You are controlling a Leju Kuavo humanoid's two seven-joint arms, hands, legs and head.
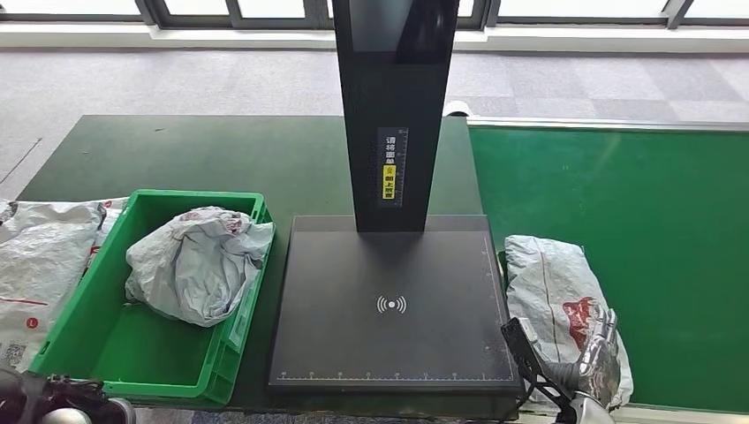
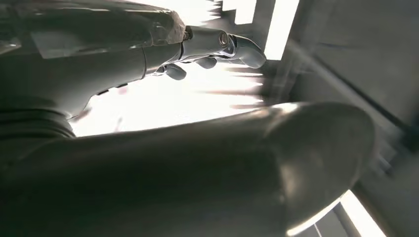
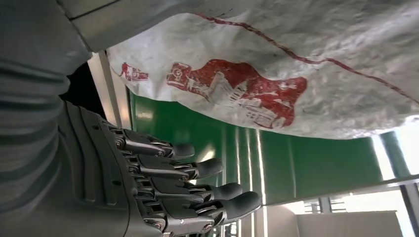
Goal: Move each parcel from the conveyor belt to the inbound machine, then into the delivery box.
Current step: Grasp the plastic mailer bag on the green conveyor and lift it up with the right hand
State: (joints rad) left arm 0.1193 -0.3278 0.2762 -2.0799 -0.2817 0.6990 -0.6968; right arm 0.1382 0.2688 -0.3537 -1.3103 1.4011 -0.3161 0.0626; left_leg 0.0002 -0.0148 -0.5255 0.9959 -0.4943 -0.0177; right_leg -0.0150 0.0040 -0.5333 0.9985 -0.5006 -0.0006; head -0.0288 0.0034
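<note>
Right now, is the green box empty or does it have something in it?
Not empty. One crumpled grey parcel lies inside the green box, with bare green floor showing beside it.

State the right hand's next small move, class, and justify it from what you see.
Probably close the right hand on the grey parcel lying on the green conveyor belt. In the right wrist view its fingers are apart beside the parcel's red print with nothing held, and the inbound machine's black platform beside the belt is bare.

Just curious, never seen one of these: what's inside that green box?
One crumpled grey parcel lies in the green box, toward its far end. The box floor in front of it is bare.
</note>
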